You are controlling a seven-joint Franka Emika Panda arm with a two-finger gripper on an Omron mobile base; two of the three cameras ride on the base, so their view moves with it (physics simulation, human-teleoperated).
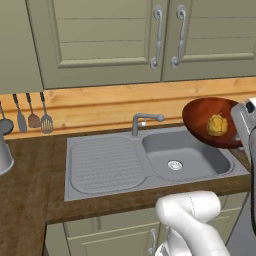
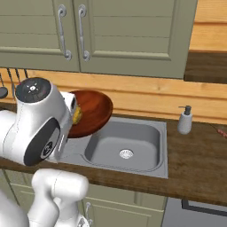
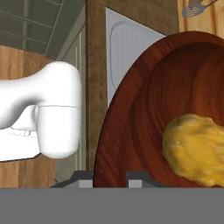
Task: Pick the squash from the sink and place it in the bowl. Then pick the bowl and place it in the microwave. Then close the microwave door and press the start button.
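The reddish-brown bowl (image 1: 210, 121) hangs tilted in the air over the right end of the grey sink (image 1: 190, 155), with its open side turned toward the left base camera. The lumpy yellow squash (image 1: 217, 125) rests inside it. My gripper (image 1: 240, 137) is shut on the bowl's right rim. In the hand view the bowl (image 3: 144, 113) and squash (image 3: 197, 148) loom close, and the gripper (image 3: 109, 178) has its finger tips either side of the rim. From the right base view the bowl (image 2: 93, 111) shows past my arm, with a sliver of squash (image 2: 77, 115). The microwave and its door are out of view.
The curved faucet (image 1: 142, 121) stands behind the basin, whose drain ring (image 1: 174, 164) is bare. Utensils (image 1: 34, 117) hang on the wall at left beside a metal container (image 1: 4, 150). A soap dispenser (image 2: 185, 119) stands right of the sink. Green cabinet doors (image 1: 150, 35) hang overhead.
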